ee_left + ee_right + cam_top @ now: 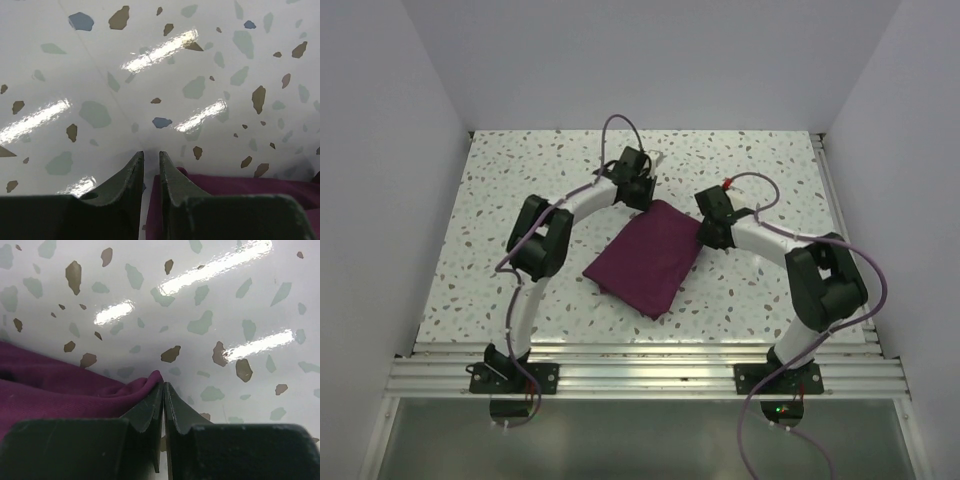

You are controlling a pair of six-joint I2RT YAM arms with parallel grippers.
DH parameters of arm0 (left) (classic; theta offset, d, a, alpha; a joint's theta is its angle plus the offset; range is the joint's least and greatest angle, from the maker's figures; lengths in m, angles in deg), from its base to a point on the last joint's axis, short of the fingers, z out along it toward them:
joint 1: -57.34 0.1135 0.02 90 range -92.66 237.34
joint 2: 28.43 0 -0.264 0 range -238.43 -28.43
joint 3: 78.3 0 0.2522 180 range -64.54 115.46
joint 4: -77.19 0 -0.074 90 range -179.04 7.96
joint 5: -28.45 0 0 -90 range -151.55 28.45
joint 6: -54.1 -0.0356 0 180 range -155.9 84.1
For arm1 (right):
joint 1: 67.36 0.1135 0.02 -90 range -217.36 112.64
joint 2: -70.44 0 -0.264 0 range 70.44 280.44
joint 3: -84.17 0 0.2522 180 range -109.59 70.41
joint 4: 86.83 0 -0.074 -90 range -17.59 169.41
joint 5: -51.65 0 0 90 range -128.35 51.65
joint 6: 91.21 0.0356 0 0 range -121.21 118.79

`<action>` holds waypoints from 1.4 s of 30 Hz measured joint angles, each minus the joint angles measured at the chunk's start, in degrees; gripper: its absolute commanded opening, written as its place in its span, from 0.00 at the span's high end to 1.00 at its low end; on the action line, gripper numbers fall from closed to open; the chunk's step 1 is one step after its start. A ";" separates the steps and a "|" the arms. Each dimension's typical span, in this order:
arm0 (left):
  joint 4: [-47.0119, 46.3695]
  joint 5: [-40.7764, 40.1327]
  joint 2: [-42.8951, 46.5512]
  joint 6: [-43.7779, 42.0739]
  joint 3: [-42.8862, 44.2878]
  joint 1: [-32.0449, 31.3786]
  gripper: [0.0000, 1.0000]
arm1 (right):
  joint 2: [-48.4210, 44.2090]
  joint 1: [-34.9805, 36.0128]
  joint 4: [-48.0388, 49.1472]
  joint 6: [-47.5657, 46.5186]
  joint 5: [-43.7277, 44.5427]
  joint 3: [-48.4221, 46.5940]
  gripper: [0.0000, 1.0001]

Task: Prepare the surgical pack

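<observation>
Lying folded at the middle of the worktop (520,180), the surgical pack (645,258) shows as a flat plum-purple rectangle set at a slant. Whatever it may wrap is hidden.

It looks like soft woven cloth: probably light and limp, apt to sag and drape once lifted, and likely to slide easily on the glossy speckled surface. It is not fragile, but a thin layer could slip out of a shallow pinch. The corners and free edges are the sensible places to hold it, and taking two of them together would let the fabric rise evenly instead of bunching.

The right gripper (702,235) sits at the pack's right-hand corner. In its wrist view the fingers (145,410) are pressed together, and a puckered peak of cloth rises right at their tips, so they appear clamped on that corner.

The left gripper (647,202) is at the far corner. Its fingers (132,180) stand very close, with only a thin slit between them. The cloth edge lies just beside and under the right-hand one, with bare worktop beyond the tips. The wrist view does not show whether any fabric is caught in that slit.

Both arms reach inward from their bases at the near edge, with the pack between them.
</observation>
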 measured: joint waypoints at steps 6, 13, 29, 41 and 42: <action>-0.74 -1.31 -0.79 0.26 1.42 -1.79 0.78 | 1.01 -0.42 -1.38 -0.63 0.20 -0.46 0.91; -1.81 -5.31 2.64 0.83 -4.48 0.24 0.78 | -6.21 -0.26 -0.09 0.11 0.13 5.81 0.91; -2.51 -8.11 12.68 1.73 -19.91 0.79 0.80 | -9.55 9.44 0.70 6.91 0.04 10.78 0.91; -3.87 -6.14 14.21 2.01 -22.71 1.70 0.80 | -7.93 10.95 -3.41 11.69 1.44 9.75 0.87; -3.74 -6.21 14.78 2.05 -23.45 2.16 0.80 | -9.33 11.37 -3.69 12.55 1.46 11.17 0.82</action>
